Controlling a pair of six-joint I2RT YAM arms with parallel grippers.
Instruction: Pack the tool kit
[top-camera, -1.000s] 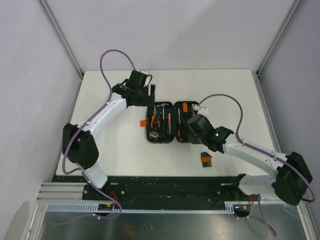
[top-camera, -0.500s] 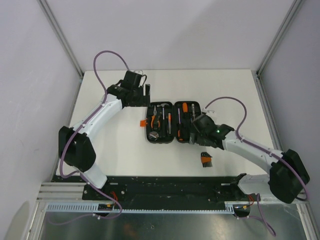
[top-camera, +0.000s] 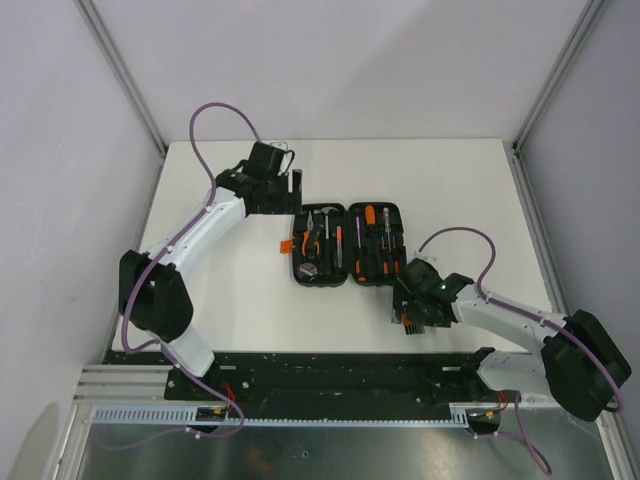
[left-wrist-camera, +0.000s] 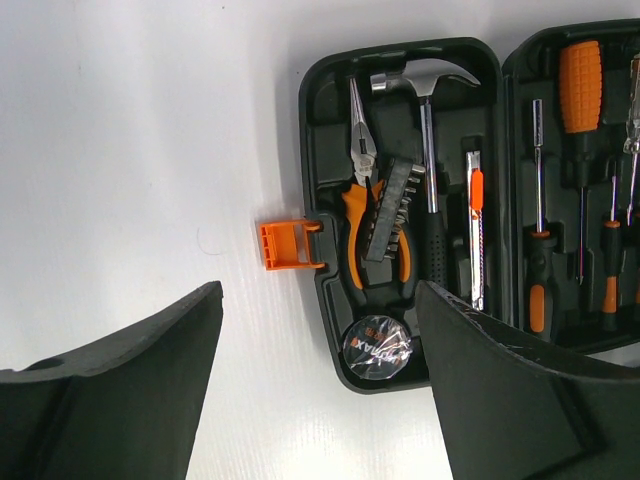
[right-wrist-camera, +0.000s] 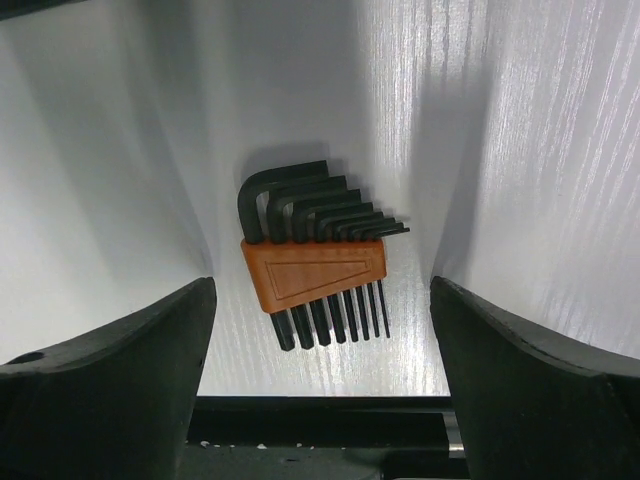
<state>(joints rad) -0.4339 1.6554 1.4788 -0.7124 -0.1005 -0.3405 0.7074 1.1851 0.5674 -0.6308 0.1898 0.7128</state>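
Black case (top-camera: 348, 243) open on white counter (top-camera: 230, 290); left jaws spread near it, right jaws spread over hex keys (right-wrist-camera: 318, 262).

The claw (right-wrist-camera: 320, 292) hangs over the white table (right-wrist-camera: 530, 140), its two dark fingers (right-wrist-camera: 110, 390) spread wide. Between them, touching neither, a set of black hex keys (right-wrist-camera: 300, 205) lies flat, clipped in an orange holder (right-wrist-camera: 315, 272). A black rail (right-wrist-camera: 320, 420) crosses in front of the set, toward the wrist.
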